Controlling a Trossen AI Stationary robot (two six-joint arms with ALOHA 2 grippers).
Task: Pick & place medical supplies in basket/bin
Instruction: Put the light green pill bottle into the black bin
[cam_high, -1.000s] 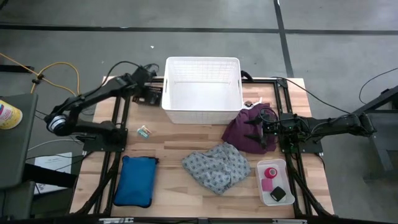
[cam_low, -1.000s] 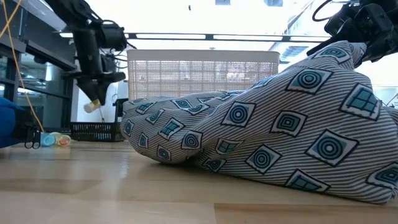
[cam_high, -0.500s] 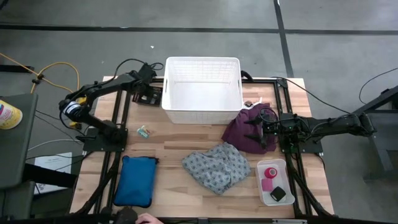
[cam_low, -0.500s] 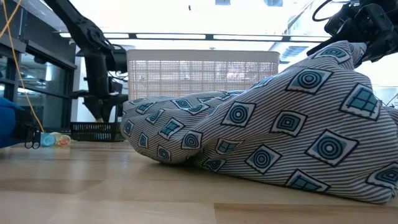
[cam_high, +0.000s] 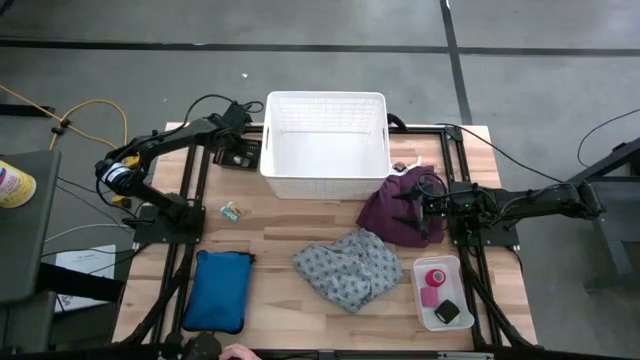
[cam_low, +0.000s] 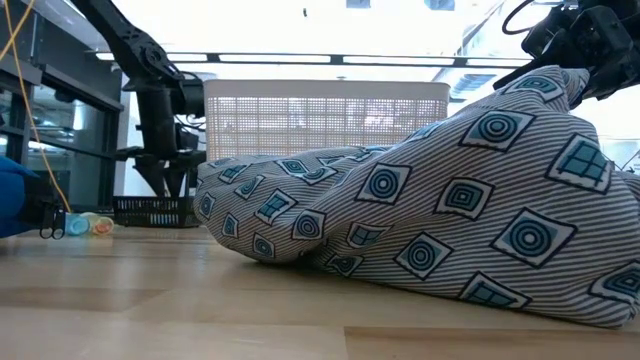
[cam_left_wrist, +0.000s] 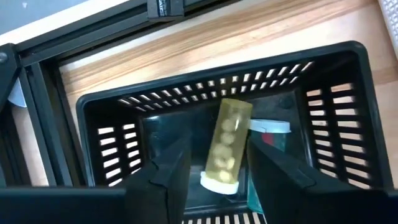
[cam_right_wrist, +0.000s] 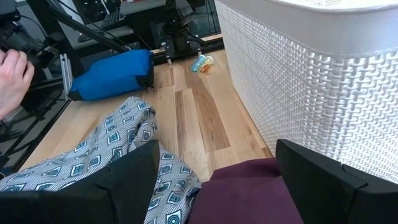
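My left gripper (cam_left_wrist: 217, 163) hangs open, pointing down into a small black basket (cam_high: 240, 153) at the table's far left, beside the white basket (cam_high: 325, 145). A small clear bottle (cam_left_wrist: 227, 140) with a white cap lies in the black basket between the fingers, with a gap showing on at least one side. My right gripper (cam_right_wrist: 217, 180) waits open just above the purple cloth (cam_high: 395, 210). The grey patterned cloth (cam_high: 348, 268) lies bunched at mid table. The pink tape roll (cam_high: 435, 278) and small black block (cam_high: 447, 312) sit in a clear tray (cam_high: 425, 305) at the near right.
A blue pouch (cam_high: 220, 290) lies at the near left and a small coloured item (cam_high: 232, 210) by the left arm's base. A white-lidded thing (cam_left_wrist: 268, 127) also lies in the black basket. A person's hand (cam_right_wrist: 12, 71) shows at the table's near edge.
My left gripper has come down toward the table's far edge, carrying the bottle into the black basket, then stopped. Its fingers now stand wider apart, and the bottle lies between them in the basket.
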